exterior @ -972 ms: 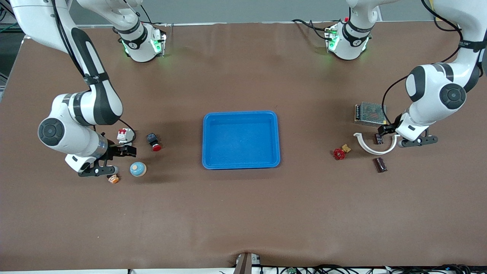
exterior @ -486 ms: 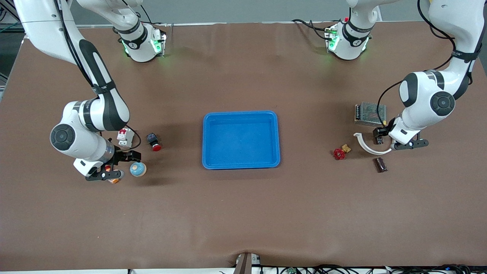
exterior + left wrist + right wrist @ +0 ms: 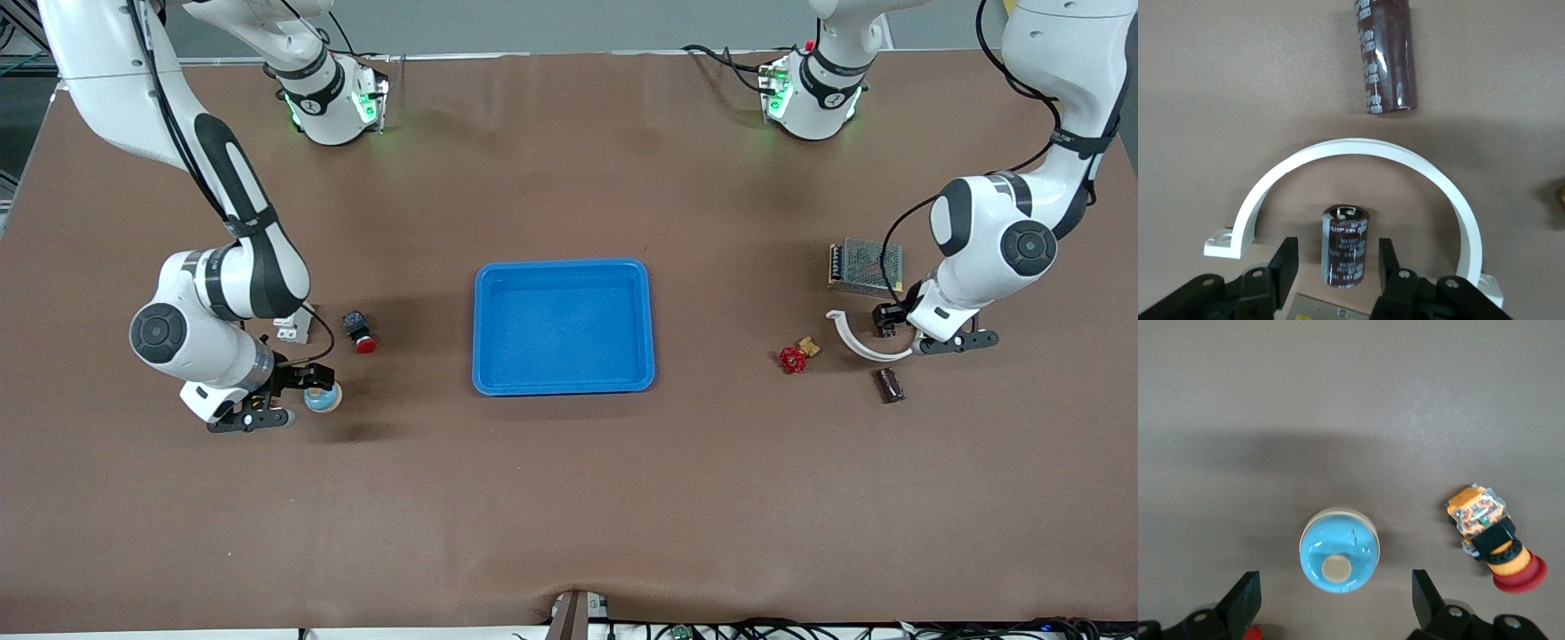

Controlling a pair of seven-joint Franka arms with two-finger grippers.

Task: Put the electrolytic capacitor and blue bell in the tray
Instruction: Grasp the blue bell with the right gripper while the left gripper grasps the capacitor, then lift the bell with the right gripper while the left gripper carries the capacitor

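Both arms have shifted since a second ago: the right gripper (image 3: 298, 396) has slid toward the tray's side until it stands over the blue bell (image 3: 322, 397), and the left gripper (image 3: 925, 327) has drawn in over the white curved clamp (image 3: 867, 338). Largest of all is the brown table (image 3: 569, 498), its matte covering faintly creased, with a grey wall strip along the edge where the bases stand and cables trailing at the edge nearest the front camera. At its middle lies the blue tray (image 3: 564, 326), with nothing in it. Toward the left arm's end sit a metal mesh-topped box (image 3: 864, 264), the clamp, a dark cylinder (image 3: 888, 385) lying on its side nearer the front camera, and a red valve handle (image 3: 792, 359) touching a small brass fitting (image 3: 808, 346). Inside the clamp's arc lies the electrolytic capacitor (image 3: 1345, 245), between the left gripper's fingers (image 3: 1286, 263), which are parted and clear of it on both sides. Toward the right arm's end are a white breaker (image 3: 292, 327) and a red push button (image 3: 359, 331). The right gripper's fingers (image 3: 1245, 601) spread wide on either side of the bell, not touching it.
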